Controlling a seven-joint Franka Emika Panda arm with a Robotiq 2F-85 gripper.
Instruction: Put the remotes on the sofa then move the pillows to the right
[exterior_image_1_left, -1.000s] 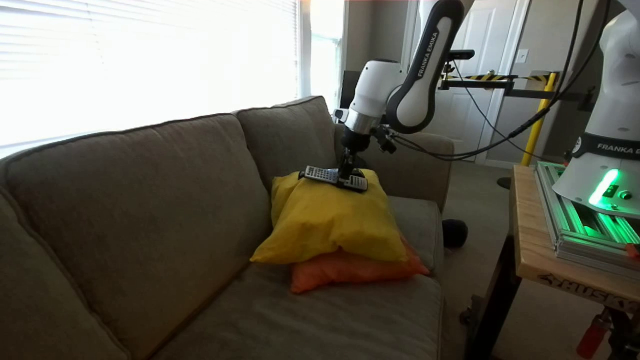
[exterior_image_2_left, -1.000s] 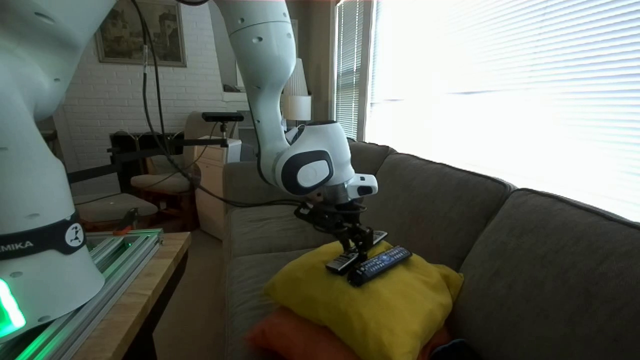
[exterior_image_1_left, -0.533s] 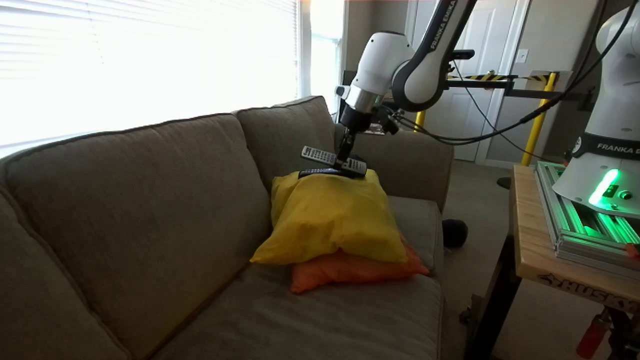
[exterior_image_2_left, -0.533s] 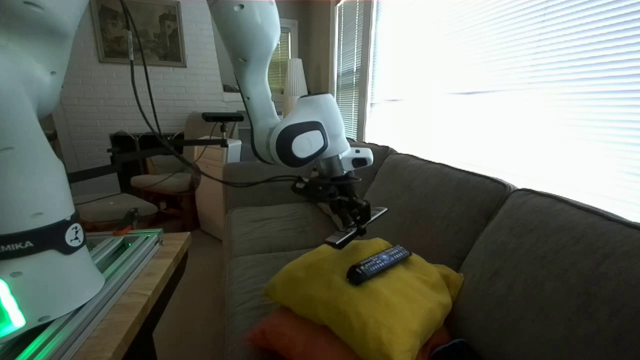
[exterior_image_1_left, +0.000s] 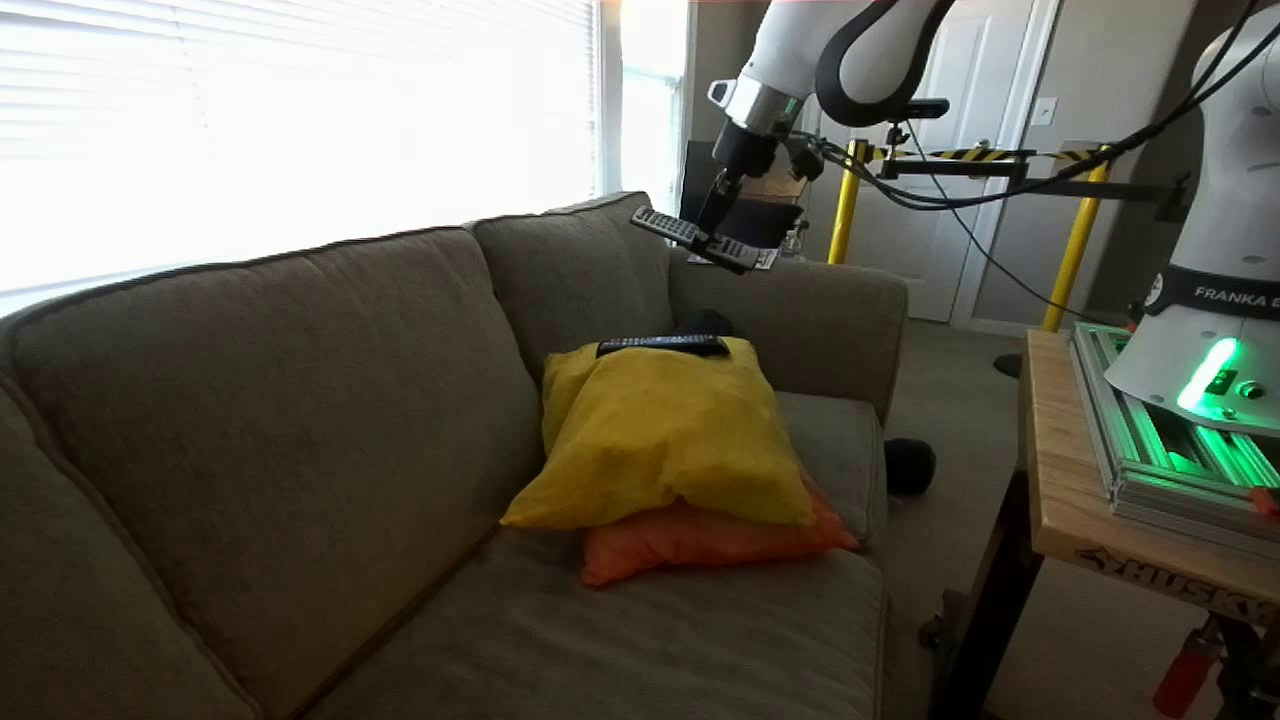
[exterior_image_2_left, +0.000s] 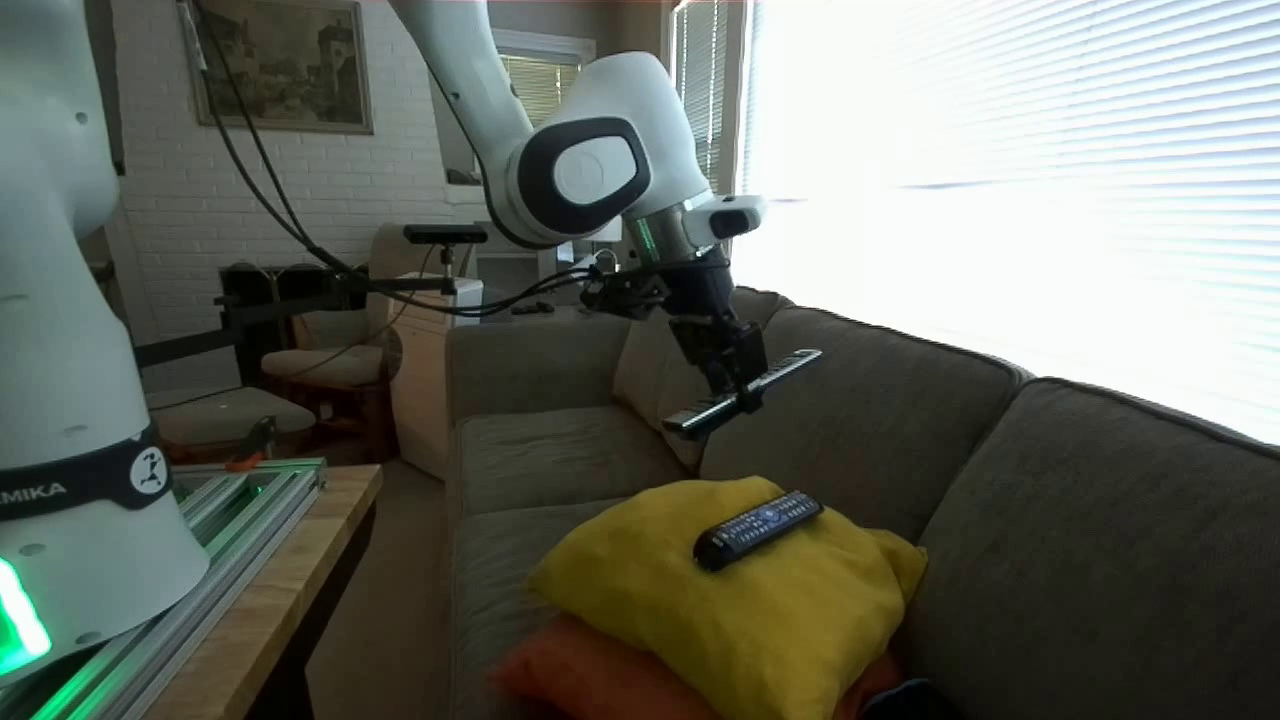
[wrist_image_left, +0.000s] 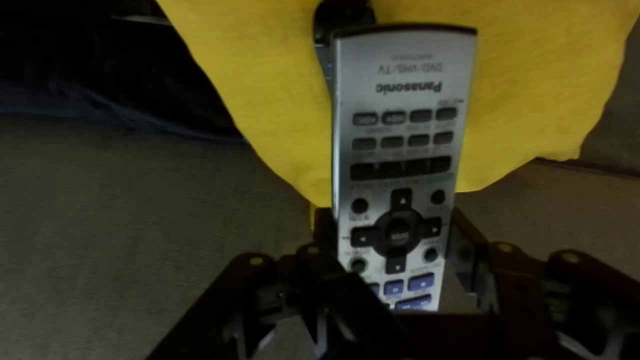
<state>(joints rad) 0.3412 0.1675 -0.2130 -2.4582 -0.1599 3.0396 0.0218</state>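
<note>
Your fingers (wrist_image_left: 470, 250) clamp the silver remote (wrist_image_left: 400, 172) higher than the yellow pillow (exterior_image_1_left: 660, 440), which has the black remote (exterior_image_2_left: 758, 530) on top and the orange pillow (exterior_image_1_left: 700, 540) beneath.

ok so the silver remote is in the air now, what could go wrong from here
The silver remote is held tilted between the jaws, so it might slip. The black remote lies loose on the yellow pillow and could slide off if that pillow is bumped. The yellow pillow overlaps the orange pillow beneath it, so moving one may drag the other.
</note>
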